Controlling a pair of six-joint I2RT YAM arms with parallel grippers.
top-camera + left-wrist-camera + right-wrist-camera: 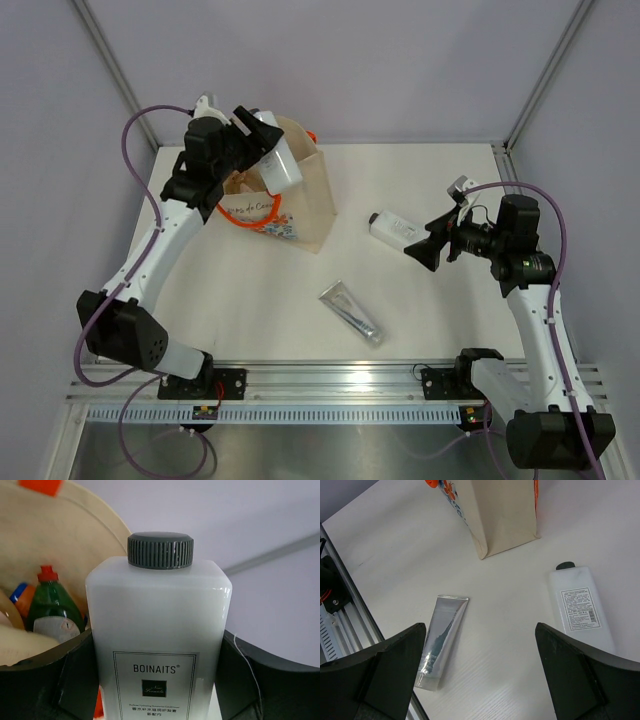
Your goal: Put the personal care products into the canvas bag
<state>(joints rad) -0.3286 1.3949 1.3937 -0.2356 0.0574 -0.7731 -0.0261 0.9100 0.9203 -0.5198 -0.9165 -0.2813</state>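
Note:
My left gripper [268,150] is shut on a white bottle [279,160] with a grey cap [160,550] and holds it over the open top of the canvas bag [300,205]. Inside the bag a green red-capped bottle [50,605] and an orange cylinder with a blue cap [21,597] show. My right gripper [428,248] is open and empty above the table. A second white bottle [395,227] lies just left of it and also shows in the right wrist view [580,607]. A silver tube [350,312] lies in the middle of the table and in the right wrist view [441,640].
The white table [250,310] ends at a metal rail [340,385] along the near side. Grey walls and frame posts [545,75] close in the back and sides. The bag's corner [505,515] stands upright at the top of the right wrist view.

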